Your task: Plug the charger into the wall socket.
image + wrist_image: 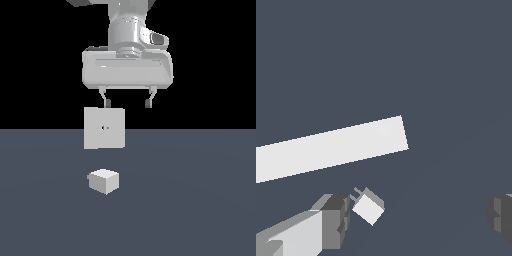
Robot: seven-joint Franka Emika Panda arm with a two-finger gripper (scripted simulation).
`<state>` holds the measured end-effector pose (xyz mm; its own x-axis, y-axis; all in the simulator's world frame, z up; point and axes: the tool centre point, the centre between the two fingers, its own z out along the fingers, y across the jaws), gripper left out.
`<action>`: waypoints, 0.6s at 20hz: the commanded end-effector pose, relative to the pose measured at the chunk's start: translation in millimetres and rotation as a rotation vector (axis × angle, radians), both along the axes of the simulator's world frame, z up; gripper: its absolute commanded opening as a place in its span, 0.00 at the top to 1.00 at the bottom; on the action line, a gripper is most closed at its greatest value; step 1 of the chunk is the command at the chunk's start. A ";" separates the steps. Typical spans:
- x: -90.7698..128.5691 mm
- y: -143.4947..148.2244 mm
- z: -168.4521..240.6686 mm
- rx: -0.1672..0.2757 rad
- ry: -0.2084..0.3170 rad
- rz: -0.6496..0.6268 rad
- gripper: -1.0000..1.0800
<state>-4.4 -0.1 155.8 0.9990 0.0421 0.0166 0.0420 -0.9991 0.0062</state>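
Exterior view: gripper [127, 103] spread above charger [104, 181]; wall socket [104, 128] upright.

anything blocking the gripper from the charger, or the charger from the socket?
Nothing visible. The gripper hangs open above the floor, with only bare floor between it and the charger. The wall socket stands upright beyond the charger, and the floor between them holds nothing.

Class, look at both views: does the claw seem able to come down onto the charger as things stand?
Probably yes. The claw hangs open above, nothing lies between it and the charger, and the wall socket stands apart behind the cube. It may need to shift sideways first.
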 end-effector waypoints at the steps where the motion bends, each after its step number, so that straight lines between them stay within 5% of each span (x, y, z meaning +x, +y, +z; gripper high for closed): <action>1: -2.7 2.9 -3.6 0.003 -0.006 0.036 0.04; 12: -22.7 20.1 -28.2 0.027 -0.052 0.284 0.04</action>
<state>-23.8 17.7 131.4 0.9570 0.2827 0.0645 0.2839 -0.9588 -0.0100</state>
